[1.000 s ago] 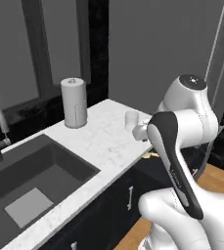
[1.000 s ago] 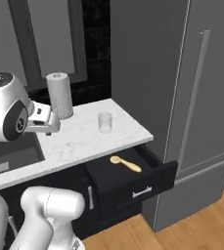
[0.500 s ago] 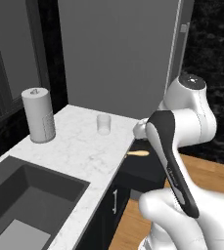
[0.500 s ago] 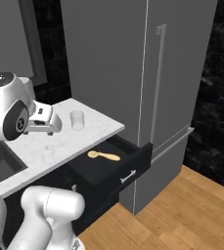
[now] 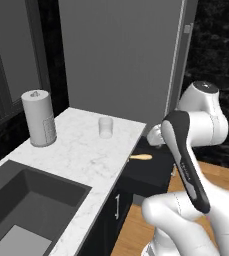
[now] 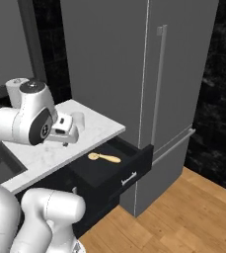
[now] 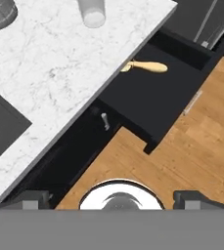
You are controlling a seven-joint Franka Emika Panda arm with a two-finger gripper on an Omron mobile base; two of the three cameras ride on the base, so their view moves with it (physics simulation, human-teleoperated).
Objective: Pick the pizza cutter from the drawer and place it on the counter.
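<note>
The pizza cutter [image 7: 145, 66] lies flat in the open drawer [image 7: 160, 97], its disc end near the counter edge; it also lies there at the drawer's back [image 6: 104, 157] and beside the counter's end [image 5: 141, 157]. The drawer [image 6: 127, 170] is pulled far out below the counter [image 6: 92, 133]. My gripper [image 7: 112, 199] hovers high above the floor and cabinet front, well short of the drawer. Its fingertips [image 7: 33, 197] stand wide apart with nothing between them, so it is open. The gripper [image 6: 65, 141] hangs out past the counter's front edge.
A translucent cup [image 5: 105, 127] and a paper towel roll [image 5: 38, 117] stand on the counter [image 5: 81, 150]. The dark sink [image 5: 21, 205] lies left. A tall grey fridge [image 6: 159, 89] rises right behind the drawer. Wooden floor [image 7: 182, 146] lies beneath.
The base has driven to the right along the counter, so the whole scene has slid left: sink toward the edge, drawer and fridge toward the middle. The arm has changed its pose.
</note>
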